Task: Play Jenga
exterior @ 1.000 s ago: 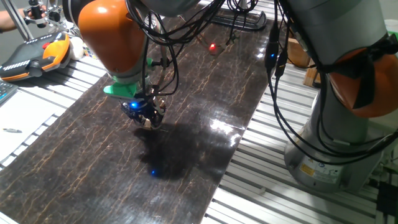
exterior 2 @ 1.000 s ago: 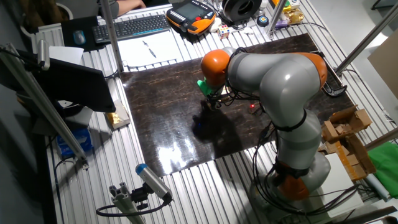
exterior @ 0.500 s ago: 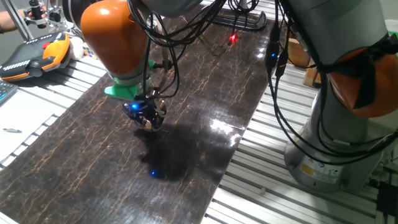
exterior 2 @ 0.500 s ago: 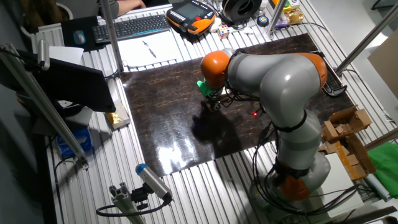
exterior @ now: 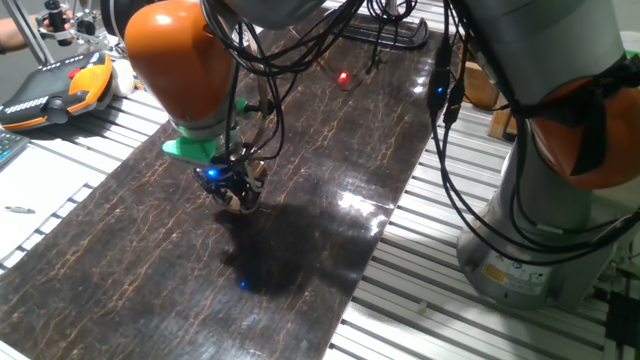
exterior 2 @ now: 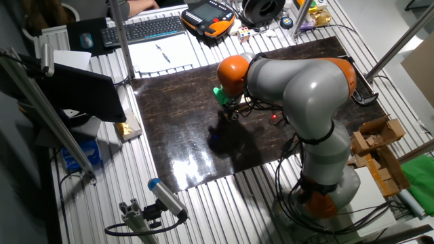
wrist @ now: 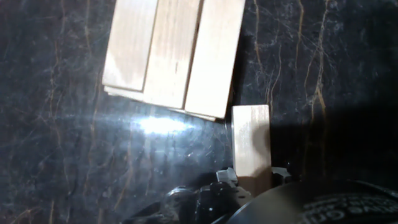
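- Jenga [wrist: 171, 56] lies on your dark table [exterior: 330, 150]: three pale blocks flat, side by side, seen from the hand view.
- Your gripper [wrist: 252, 177] is clamped on a single block [wrist: 251, 140], just beside the stack's near corner.

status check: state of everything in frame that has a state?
Jenga stack: standing low on the dark mat, top layer of three blocks side by side.
Single block: lying beside the stack's corner, its near end between the fingers.
Gripper: low over the mat, fingers either side of the single block, gripping it.
Teach pendant: lying on the table, screen dark.
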### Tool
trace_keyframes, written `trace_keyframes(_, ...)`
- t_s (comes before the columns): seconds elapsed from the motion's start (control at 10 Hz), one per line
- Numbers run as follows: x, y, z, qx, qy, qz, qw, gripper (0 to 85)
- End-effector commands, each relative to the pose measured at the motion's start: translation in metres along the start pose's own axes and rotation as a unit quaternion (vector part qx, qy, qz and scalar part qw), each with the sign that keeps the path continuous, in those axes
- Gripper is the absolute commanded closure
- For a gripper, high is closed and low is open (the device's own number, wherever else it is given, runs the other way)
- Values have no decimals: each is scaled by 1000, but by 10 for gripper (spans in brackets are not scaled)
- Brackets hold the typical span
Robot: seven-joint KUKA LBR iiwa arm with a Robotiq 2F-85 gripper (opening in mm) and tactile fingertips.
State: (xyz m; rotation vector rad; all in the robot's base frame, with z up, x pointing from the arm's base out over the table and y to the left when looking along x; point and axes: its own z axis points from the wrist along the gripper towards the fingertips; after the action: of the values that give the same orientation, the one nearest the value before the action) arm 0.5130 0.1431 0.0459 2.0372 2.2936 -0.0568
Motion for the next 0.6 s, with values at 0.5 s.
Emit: trace_keyframes(0.5, 19, 2, -4, -7, 3, 18, 1000, 497)
